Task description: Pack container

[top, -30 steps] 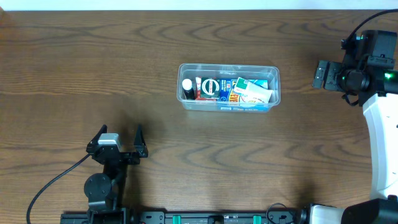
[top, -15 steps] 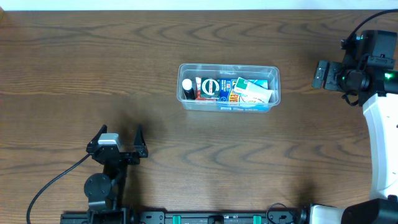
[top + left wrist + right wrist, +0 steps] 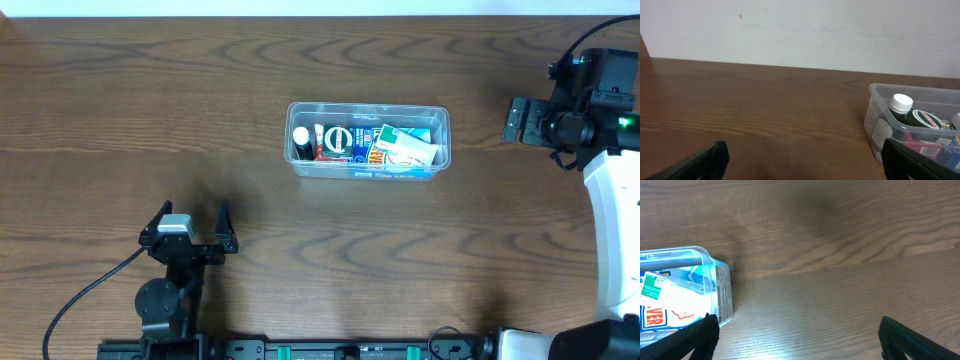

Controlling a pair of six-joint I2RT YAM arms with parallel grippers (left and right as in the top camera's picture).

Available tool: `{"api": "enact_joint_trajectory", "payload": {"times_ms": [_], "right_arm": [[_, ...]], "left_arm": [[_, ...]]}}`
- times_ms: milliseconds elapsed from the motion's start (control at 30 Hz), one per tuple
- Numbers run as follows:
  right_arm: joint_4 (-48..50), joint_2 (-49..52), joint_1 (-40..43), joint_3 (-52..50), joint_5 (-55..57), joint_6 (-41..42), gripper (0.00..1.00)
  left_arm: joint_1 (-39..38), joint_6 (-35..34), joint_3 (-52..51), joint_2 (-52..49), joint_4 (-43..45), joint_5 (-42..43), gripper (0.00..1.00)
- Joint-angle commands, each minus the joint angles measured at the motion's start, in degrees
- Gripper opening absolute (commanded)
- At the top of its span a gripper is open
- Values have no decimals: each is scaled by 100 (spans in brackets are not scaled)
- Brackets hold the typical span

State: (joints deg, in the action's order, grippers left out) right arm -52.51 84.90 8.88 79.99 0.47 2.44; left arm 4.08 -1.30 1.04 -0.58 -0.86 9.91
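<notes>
Two spread: left pincer [image 3: 193, 212], right pincer [image 3: 512, 120] | container [image 3: 368, 140] well apart

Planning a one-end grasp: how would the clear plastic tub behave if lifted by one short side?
The clear rectangular plastic tub looks thin-walled, so its rim may flex when pinched. Packed with packets and a white-capped bottle, it would probably tilt if lifted from one end. Low and wide, it should slide rather than tip when pushed.
</notes>
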Motion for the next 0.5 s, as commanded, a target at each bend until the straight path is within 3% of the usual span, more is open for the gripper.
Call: {"api": "enact_joint_trajectory", "payload": {"times_ms": [0,467], "right_arm": [[-2,-400,-74,63,17,72,99],[-68,-2667,-1611,46,105,-15,99]], "left_arm": [[24,13,-81,35,-232,61,98],[24,13,-81,35,-232,61,98]]}}
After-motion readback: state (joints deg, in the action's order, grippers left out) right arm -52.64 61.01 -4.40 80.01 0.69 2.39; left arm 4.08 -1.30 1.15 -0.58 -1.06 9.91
